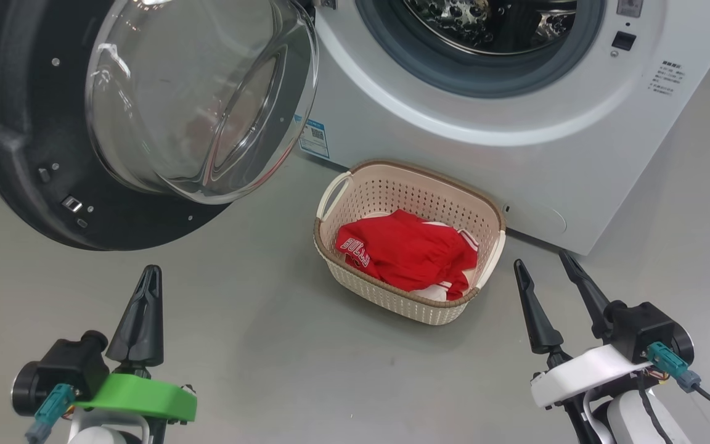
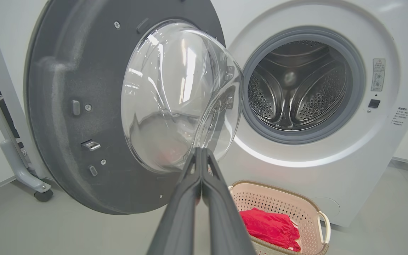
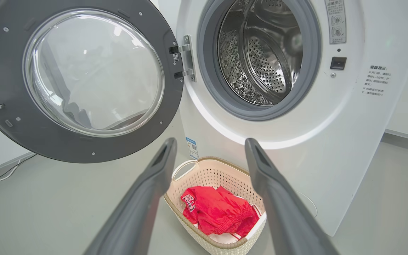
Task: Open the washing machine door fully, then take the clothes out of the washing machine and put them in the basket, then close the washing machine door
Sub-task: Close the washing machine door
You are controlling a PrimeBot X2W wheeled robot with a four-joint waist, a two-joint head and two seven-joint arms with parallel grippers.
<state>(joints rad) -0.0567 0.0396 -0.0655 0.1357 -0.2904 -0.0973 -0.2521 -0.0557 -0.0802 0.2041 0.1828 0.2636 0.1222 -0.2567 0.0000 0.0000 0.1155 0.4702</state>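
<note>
Ahead of and above the left gripper, the large round black-rimmed washing machine door with its bulging clear glass bowl is seen swung wide. Its inner face is turned toward the robot, its metal hinges are on the side nearer the big white front-loading washing machine, and its free edge is out to that gripper's left. The left gripper is judged the nearer tool for the closing swing. Its two dark fingers are pressed together and empty, held low and aimed up at the glass's lower edge. The right gripper, spread and holding nothing, is poised just right of the small cream perforated plastic basket, where the red clothes with white trim are already piled. No garment is made out in the dimpled steel drum.
</note>
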